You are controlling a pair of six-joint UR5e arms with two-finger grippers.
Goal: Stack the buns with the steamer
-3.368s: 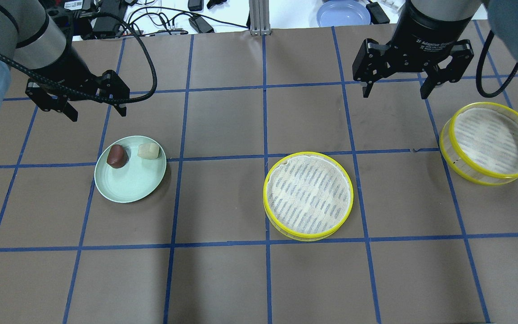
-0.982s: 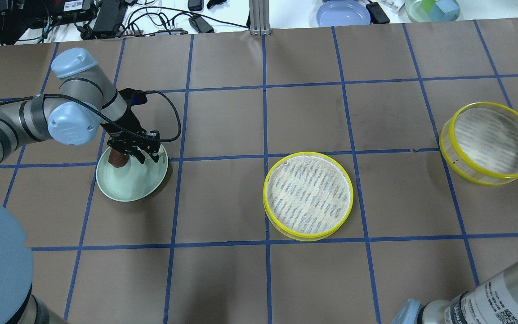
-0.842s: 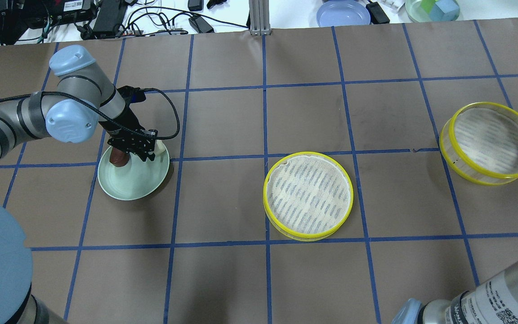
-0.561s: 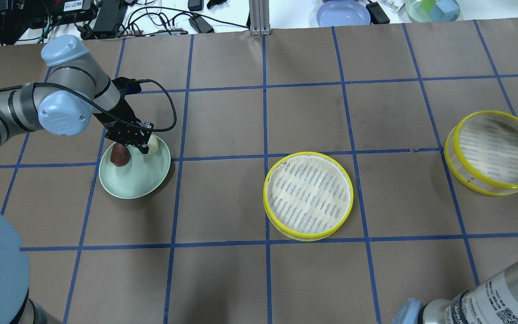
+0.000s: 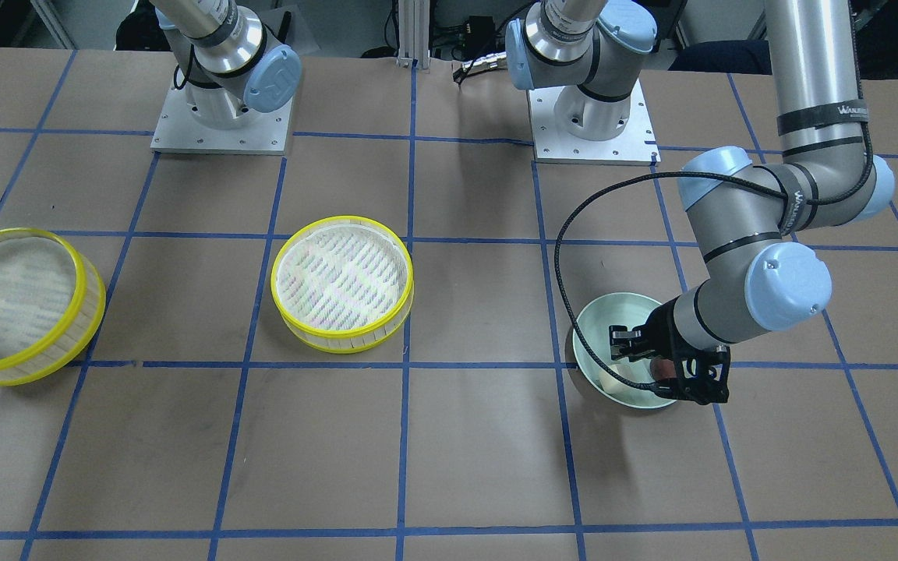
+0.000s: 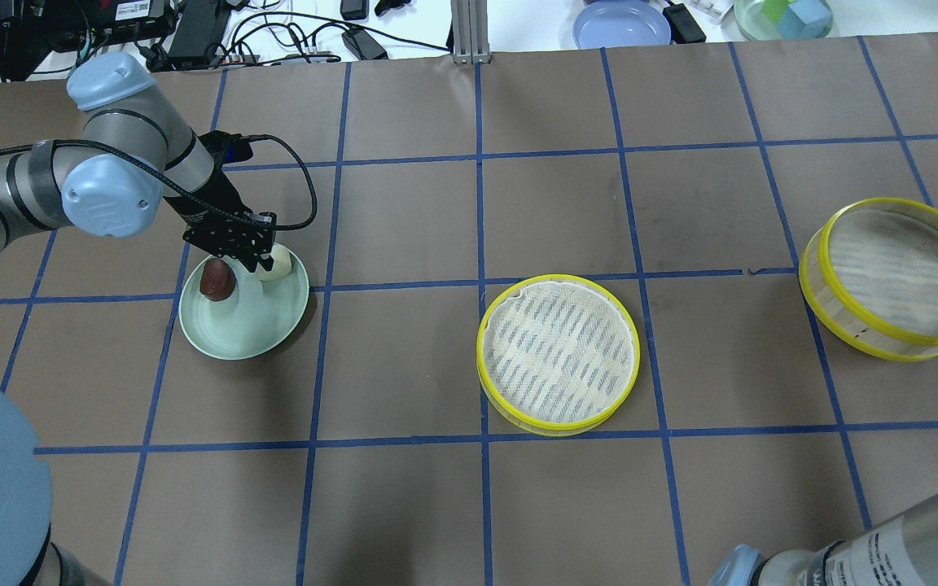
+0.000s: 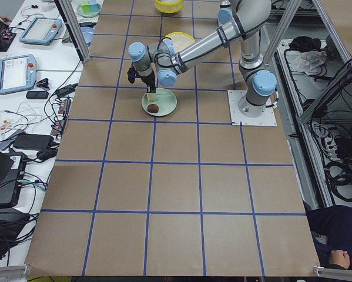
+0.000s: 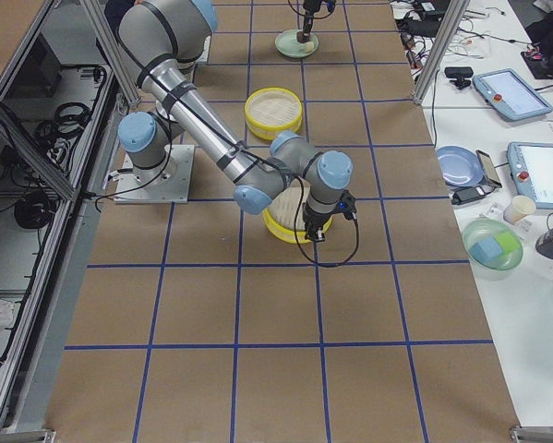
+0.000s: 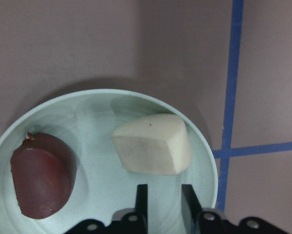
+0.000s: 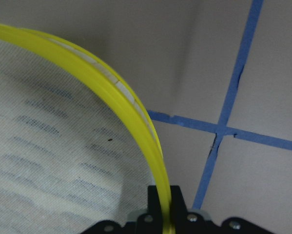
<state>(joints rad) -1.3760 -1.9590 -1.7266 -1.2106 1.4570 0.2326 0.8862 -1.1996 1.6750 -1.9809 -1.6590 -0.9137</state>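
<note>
cream-white rounded bun (image 9: 153, 144), on the pale green plate (image 9: 99, 192) beside the dark reddish-brown bun (image 9: 42, 175), is not yet gripped; picking it seems the step in hand. next the left gripper (image 9: 164, 189) must straddle it and close. its fingers stand narrowly apart, empty, the bun just beyond their tips. the right gripper (image 10: 164, 197) pinches the rim of a yellow-rimmed mesh steamer (image 10: 48, 146).
</note>
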